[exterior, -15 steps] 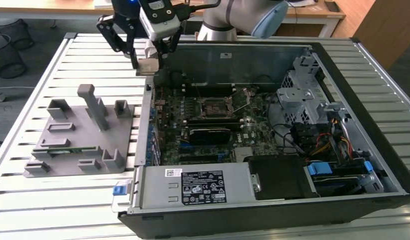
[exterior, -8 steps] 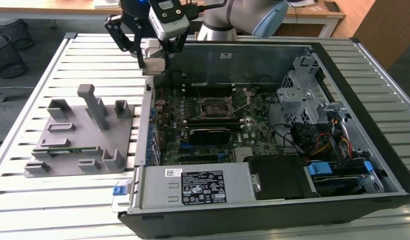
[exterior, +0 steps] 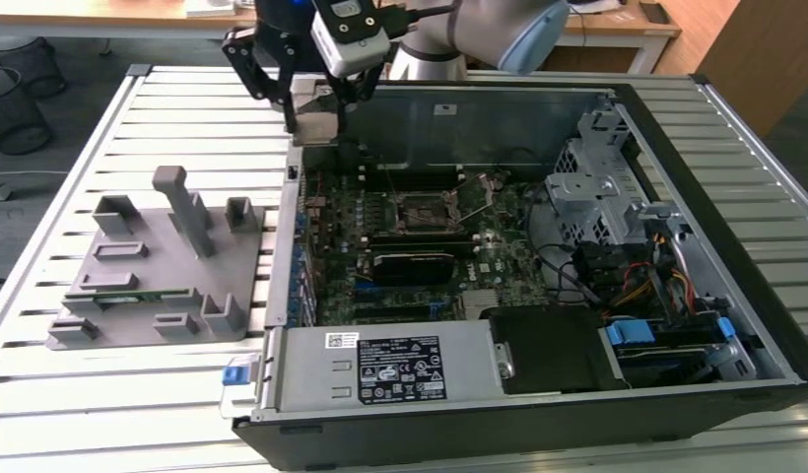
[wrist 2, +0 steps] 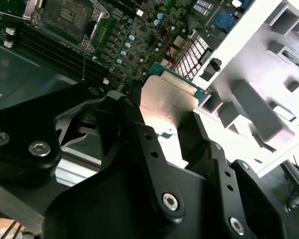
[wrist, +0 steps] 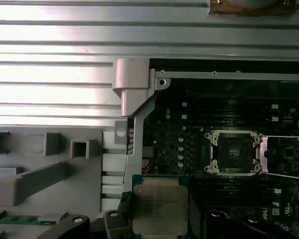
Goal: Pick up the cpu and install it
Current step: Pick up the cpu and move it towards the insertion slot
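Plainly the small square cpu [wrist: 159, 206] with silvery-grey metal top is lifted, pinched in the black gripper [exterior: 312, 99] over the open black computer case's [exterior: 536, 439] edge, while the seemingly empty motherboard socket [wrist: 235, 152] is left unfilled.

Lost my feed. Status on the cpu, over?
Gripper shut on the cpu. Held near case wall, short of the socket. Socket open, path looks clear.

A lab workshop: open computer case [exterior: 509, 439] on slatted metal bench [exterior: 115, 414], desks [exterior: 115, 15] behind.
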`<state>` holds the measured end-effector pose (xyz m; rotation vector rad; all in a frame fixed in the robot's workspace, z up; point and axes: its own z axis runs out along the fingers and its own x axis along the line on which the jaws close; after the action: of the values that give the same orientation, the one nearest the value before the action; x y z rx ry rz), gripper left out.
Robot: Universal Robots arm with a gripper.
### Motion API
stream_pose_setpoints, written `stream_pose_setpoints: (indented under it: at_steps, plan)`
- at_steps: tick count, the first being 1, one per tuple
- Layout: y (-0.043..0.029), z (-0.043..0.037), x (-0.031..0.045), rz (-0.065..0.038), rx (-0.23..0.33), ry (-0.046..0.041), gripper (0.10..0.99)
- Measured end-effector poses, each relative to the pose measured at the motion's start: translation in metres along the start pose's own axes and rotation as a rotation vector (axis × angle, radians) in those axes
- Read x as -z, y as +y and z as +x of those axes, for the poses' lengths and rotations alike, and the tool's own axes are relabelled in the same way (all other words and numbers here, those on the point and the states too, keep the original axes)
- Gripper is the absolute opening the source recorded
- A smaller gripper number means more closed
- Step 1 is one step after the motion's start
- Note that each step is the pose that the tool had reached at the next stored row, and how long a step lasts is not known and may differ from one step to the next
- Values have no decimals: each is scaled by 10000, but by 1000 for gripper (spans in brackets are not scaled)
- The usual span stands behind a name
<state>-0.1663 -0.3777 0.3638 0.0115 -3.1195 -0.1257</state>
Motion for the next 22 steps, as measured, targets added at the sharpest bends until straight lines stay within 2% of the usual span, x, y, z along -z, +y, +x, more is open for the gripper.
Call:
stream_pose_setpoints:
  at_steps: [8,22]
  plan:
    - [45,-135,-4,-1,0,0,537]
    - [121,-313,-10,0,0,-1,537]
